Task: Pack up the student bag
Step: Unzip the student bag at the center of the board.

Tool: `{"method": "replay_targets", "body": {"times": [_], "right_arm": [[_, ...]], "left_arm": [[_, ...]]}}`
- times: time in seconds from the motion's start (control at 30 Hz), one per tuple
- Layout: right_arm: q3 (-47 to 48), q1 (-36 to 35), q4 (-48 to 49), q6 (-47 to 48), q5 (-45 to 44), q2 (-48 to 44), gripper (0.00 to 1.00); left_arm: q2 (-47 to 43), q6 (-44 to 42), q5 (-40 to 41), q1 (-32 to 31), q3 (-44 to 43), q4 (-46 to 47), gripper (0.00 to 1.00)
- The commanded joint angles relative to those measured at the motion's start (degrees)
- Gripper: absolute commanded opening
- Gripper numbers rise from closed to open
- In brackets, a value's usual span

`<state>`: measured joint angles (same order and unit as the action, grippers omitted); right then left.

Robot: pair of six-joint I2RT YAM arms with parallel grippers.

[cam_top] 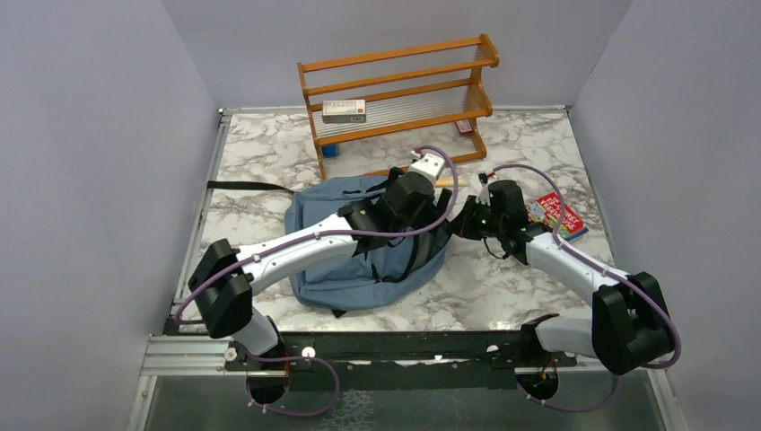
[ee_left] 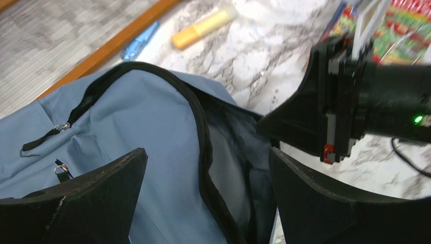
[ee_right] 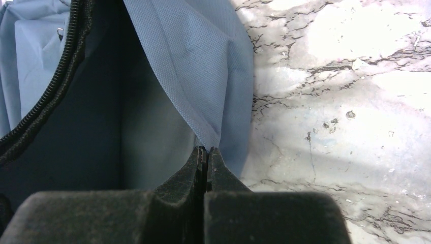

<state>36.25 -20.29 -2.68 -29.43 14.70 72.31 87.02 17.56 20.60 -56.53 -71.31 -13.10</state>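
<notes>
The soft dusty-blue fabric backpack [cam_top: 359,278] lies mid-table, partly hidden overhead by both arms. The left wrist view shows the right gripper [ee_right: 206,152], at its 2 o'clock rim, pinching the opening's edge. The left gripper [ee_left: 206,152] hovers with jaws apart over the opening, and the inside is too dark to make out.

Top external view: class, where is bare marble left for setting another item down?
Free: the far-left corner, between the wooden rack and the table's left edge; the far-right corner beyond the book. Crowded: the middle, where the student bag, the left arm, the right arm and the orange marker meet.
</notes>
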Motion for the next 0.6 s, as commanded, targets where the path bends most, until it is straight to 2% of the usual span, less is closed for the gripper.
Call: {"method": "replay_targets", "body": {"times": [0.0, 0.1, 0.3, 0.57], "right_arm": [[0.3, 0.1, 0.2, 0.9, 1.7, 0.1, 0.01], [0.1, 0.1, 0.2, 0.9, 1.6, -0.1, 0.01], [-0.3, 0.1, 0.1, 0.8, 1.5, -0.2, 0.01], [-0.3, 0.1, -0.1, 0.8, 0.9, -0.9, 0.01]], "left_arm": [[4.6, -5.5, 6.9, -3.4, -5.3, -9.0, 0.9], [6.9, -7.9, 12.1, -5.1, -7.3, -12.1, 0.86], [8.1, -9.3, 17.3, -6.0, -8.7, -14.7, 0.62], [5.8, -8.9, 20.5, -5.8, -5.9, -15.1, 0.29]]}}
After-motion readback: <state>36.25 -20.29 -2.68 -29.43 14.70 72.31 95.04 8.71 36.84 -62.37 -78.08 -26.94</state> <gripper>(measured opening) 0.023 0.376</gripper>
